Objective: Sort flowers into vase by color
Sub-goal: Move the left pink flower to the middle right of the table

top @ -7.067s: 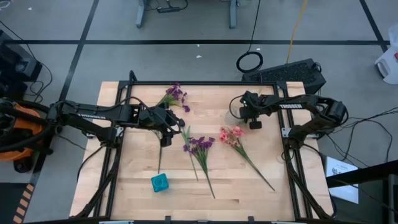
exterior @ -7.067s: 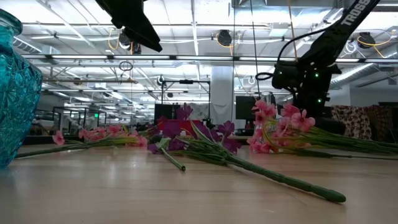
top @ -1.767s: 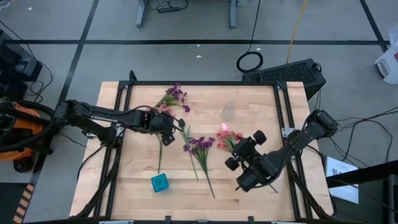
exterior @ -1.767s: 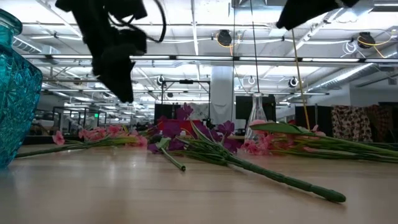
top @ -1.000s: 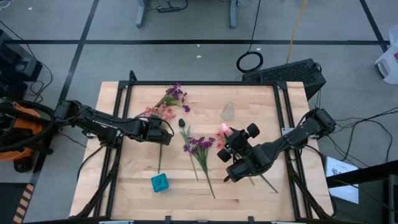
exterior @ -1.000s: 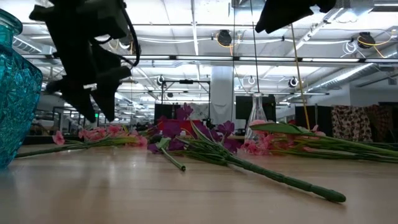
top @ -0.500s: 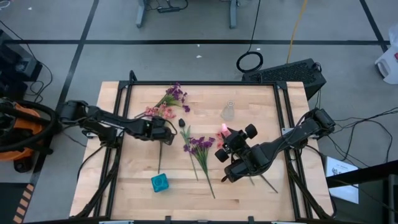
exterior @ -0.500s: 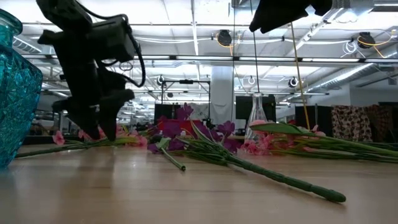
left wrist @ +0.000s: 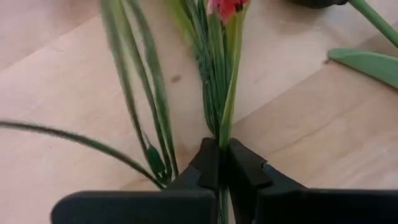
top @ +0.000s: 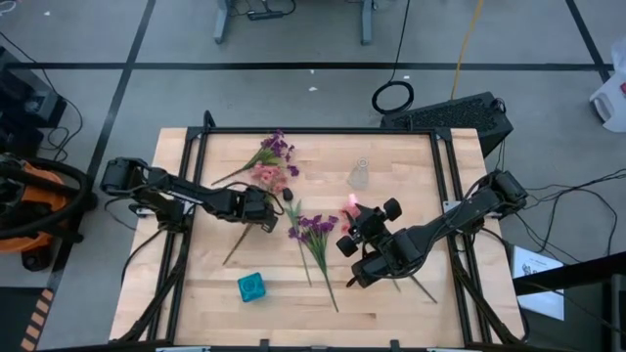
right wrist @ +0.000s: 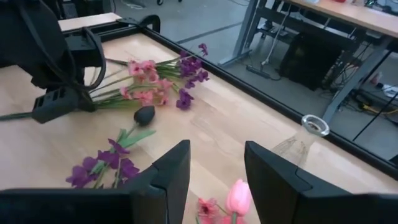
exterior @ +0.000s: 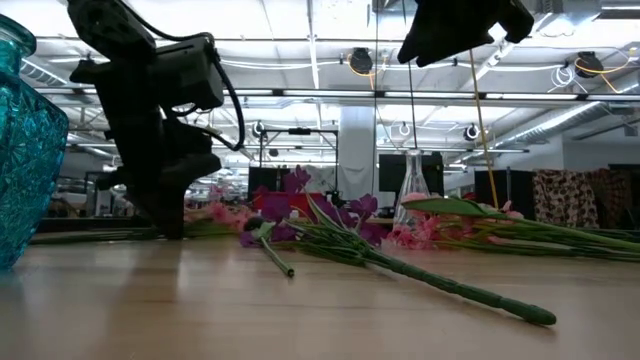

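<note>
Two grippers over mid-table: left gripper [top: 264,221] clamped on pink spray [top: 266,177] stem at table level, right gripper [top: 344,242] parted, empty, raised above purple spray [top: 313,225]. Bare wood near front edge beside teal vase [top: 251,286]; clear vase [top: 359,174] near back edge.

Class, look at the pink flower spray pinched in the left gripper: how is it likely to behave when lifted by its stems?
The left gripper is shut on the thin stems of the pink flower spray, partway up, so the blossom end will probably droop and sway. Its loose leaves splay apart, so some may trail or snag. It looks light, and should lift easily.
</note>
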`<state>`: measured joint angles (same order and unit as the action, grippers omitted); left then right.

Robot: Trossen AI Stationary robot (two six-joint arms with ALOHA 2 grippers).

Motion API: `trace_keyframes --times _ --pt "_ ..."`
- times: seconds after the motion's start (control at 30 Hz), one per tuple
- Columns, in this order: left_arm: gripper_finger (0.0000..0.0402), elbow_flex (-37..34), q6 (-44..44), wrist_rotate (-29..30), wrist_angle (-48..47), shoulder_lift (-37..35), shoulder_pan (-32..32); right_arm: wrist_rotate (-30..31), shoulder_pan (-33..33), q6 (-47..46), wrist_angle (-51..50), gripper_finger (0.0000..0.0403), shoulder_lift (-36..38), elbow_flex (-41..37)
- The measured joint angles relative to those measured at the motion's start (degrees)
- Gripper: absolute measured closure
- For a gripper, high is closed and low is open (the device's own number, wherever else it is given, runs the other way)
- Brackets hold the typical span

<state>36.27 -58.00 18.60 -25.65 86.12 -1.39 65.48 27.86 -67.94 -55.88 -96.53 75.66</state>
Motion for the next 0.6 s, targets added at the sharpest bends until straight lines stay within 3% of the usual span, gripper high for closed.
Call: trace_keyframes --times 0.33,0.6 --pt "0.0382 2.0 0.7 5.7 -9.7 -9.6 0.1 -1.1 0.0 0.1 1.3 0.0259 0.0 0.0" --pt "0.0382 5.7 11.9 6.5 -9.1 -19.3 0.1 -2.5 0.0 4.7 8.1 0.0259 0.0 0.0"
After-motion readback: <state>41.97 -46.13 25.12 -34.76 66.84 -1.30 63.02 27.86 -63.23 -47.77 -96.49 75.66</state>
